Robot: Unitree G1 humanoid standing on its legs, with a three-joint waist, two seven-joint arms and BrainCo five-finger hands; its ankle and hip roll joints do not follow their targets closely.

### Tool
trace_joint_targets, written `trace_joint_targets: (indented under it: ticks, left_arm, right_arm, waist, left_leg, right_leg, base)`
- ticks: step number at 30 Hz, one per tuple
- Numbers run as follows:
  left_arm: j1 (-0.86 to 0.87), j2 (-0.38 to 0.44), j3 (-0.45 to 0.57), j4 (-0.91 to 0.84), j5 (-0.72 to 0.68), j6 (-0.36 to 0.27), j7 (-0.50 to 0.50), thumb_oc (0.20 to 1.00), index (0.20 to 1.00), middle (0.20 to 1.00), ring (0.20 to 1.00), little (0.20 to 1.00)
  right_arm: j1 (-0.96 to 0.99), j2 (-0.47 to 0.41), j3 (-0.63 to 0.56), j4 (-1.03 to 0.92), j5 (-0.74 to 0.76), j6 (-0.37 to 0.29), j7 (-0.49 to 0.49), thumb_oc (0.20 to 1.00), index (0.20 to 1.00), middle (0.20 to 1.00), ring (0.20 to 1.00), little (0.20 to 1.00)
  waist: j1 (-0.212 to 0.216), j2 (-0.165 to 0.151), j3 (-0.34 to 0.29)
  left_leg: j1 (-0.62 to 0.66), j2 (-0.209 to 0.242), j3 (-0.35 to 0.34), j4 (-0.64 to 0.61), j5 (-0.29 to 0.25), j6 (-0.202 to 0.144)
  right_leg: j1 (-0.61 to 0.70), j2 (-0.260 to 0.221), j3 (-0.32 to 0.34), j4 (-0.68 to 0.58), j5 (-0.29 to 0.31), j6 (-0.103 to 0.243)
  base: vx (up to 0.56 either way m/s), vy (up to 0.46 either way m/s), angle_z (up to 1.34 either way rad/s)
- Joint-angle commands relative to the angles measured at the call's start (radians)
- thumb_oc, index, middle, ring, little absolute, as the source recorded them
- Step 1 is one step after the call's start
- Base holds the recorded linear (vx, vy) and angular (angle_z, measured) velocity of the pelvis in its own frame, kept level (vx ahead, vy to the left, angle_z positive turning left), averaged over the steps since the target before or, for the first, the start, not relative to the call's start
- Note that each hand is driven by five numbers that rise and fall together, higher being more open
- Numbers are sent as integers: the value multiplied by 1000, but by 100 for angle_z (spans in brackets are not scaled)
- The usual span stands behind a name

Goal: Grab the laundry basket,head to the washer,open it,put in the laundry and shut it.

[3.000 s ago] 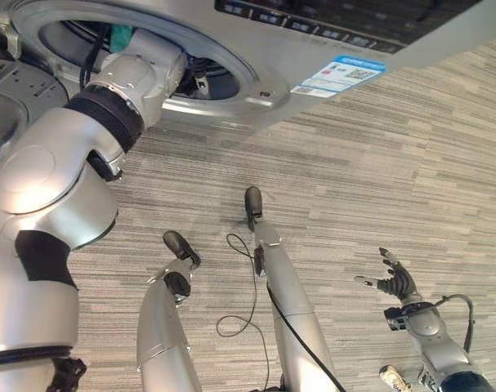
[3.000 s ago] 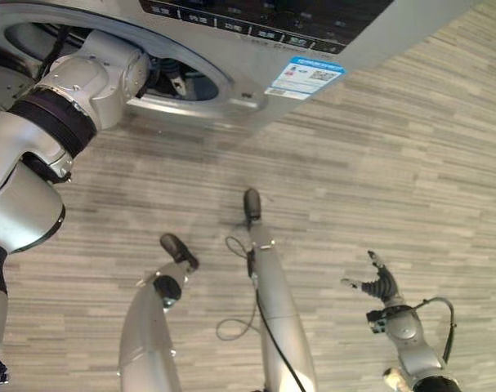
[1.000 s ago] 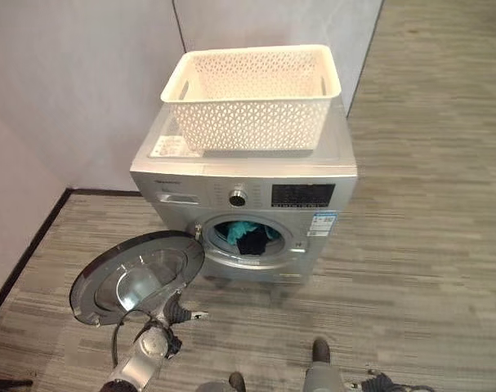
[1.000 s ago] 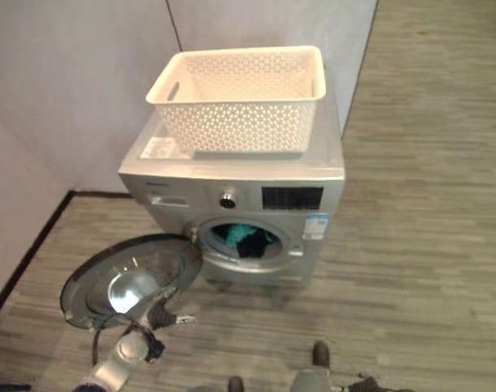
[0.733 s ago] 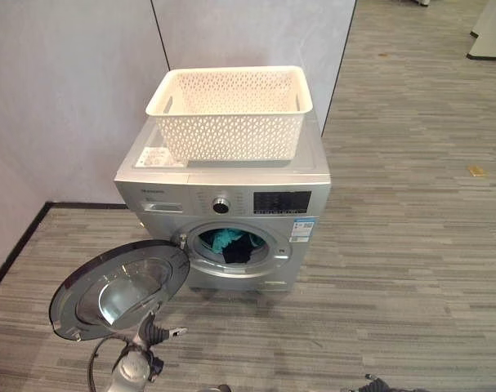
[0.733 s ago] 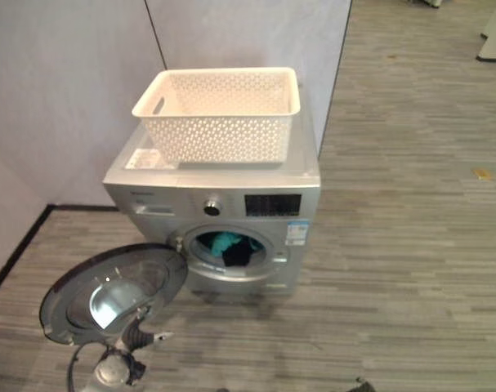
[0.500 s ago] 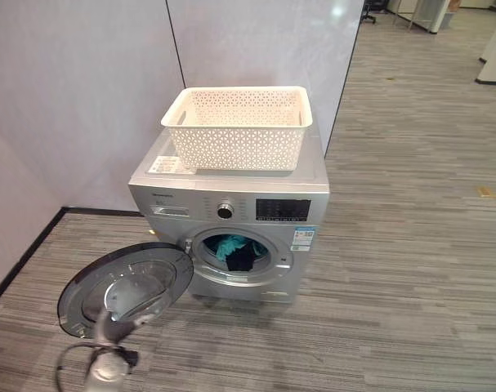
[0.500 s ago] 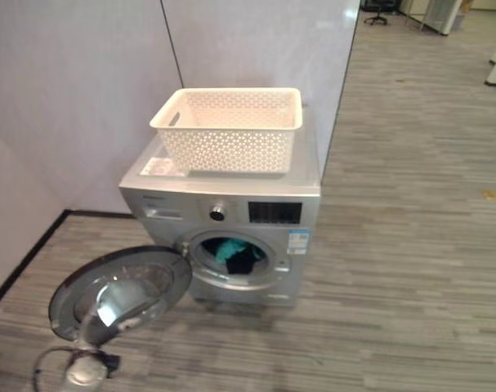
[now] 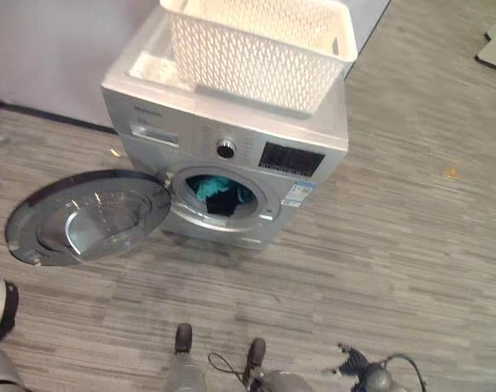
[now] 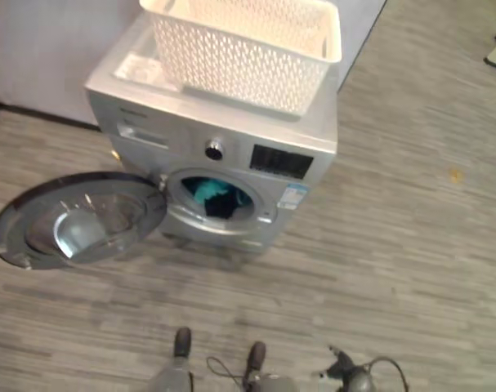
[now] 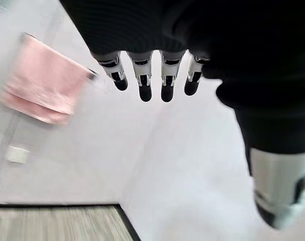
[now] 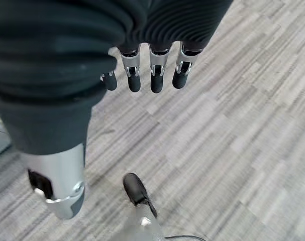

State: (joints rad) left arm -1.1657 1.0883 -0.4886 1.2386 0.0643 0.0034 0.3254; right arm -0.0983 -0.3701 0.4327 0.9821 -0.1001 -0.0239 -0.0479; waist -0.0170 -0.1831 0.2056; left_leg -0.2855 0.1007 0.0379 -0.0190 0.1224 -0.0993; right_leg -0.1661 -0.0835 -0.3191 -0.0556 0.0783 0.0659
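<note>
The right hand [image 12: 142,75] hangs low at the robot's right side over the floor [image 9: 411,245], fingers straight and slack, holding nothing; the left hand [image 11: 152,80] is likewise relaxed and empty, its fingers straight, with a pale wall [image 11: 157,165] and something pink [image 11: 41,83] on it beyond them, so it seems to point away from the machine; ahead, well apart from both hands, the door [image 9: 84,216] stands swung wide to the robot's left, hinged at the left rim of the opening, its inner face turned up and outward; just past it the washer [image 9: 313,135] faces the robot, and the laundry [image 9: 216,194], teal and dark cloth, lies inside the drum at the mouth; the basket [image 9: 260,45] sits on the washer's top, set toward the back, and looks empty as far as its inside shows; the loading looks done, and what remains is to shut the door; the door lies forward and to the left, so the left arm is the nearer one, and I judge it must reach the door's outer left edge and sweep it rightward toward the opening.
</note>
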Motion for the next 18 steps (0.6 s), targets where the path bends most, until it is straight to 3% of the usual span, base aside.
trace_joint_targets:
  ticks: [1,6,7,11,12,15,16,18]
  left_arm:
    - [-154,20,-83,127,-51,1,-58,1000,1000,1000,1000,1000]
    - [-298,38,-195,217,-28,34,-93,1000,1000,1000,1000,1000]
    - [-327,49,-249,260,37,56,-120,1000,1000,1000,1000,1000]
    - [-349,51,-287,294,100,78,-154,1000,1000,1000,1000,1000]
    - [-339,49,-305,300,141,87,-157,1000,1000,1000,1000,1000]
    - [-305,42,-293,296,156,91,-164,1000,1000,1000,1000,1000]
    - [-244,25,-256,288,152,92,-181,1000,1000,1000,1000,1000]
    - [-173,8,-221,285,153,91,-217,1000,1000,1000,1000,1000]
  right_arm:
    - [-44,-71,58,-53,59,-24,-23,1000,1000,1000,1000,1000]
    - [-77,-87,94,-107,72,-27,-17,1000,1000,1000,1000,1000]
    - [-76,-95,107,-133,71,-27,-10,1000,1000,1000,1000,1000]
    - [-71,-100,117,-163,76,-22,-2,1000,1000,1000,1000,1000]
    - [-65,-95,120,-163,76,-23,-2,1000,1000,1000,1000,1000]
    - [-55,-89,121,-169,74,-23,-1,1000,1000,1000,1000,1000]
    - [-55,-85,126,-177,68,-19,2,1000,1000,1000,1000,1000]
    - [-49,-88,131,-180,61,-16,7,1000,1000,1000,1000,1000]
  waist:
    - [-24,-38,32]
    - [-45,-78,63]
    - [-56,-95,70]
    - [-65,-113,86]
    - [-73,-118,85]
    - [-80,-126,88]
    - [-85,-133,95]
    - [-87,-123,87]
  left_leg:
    - [-56,15,-7,44,-68,22]
    - [-114,28,-11,94,-81,27]
    - [-134,33,-11,107,-86,29]
    - [-165,37,-14,126,-93,32]
    - [-163,48,-19,129,-124,25]
    - [-174,52,-18,139,-130,26]
    - [-192,45,-8,149,-106,33]
    - [-176,52,-11,144,-137,26]
  right_leg:
    - [-24,-98,88,58,-9,130]
    - [-72,-91,102,63,23,139]
    - [-89,-88,111,60,35,141]
    - [-113,-81,120,58,40,136]
    - [-113,-67,129,52,32,143]
    - [-122,-64,137,47,35,143]
    - [-139,-72,139,45,52,136]
    - [-128,-64,146,38,35,143]
  base:
    - [-12,-6,9]
    - [-14,-7,2]
    - [-2,-12,-9]
    - [22,-31,-6]
    - [82,-46,6]
    - [13,-18,-6]
    - [-68,11,-11]
    - [45,17,-11]
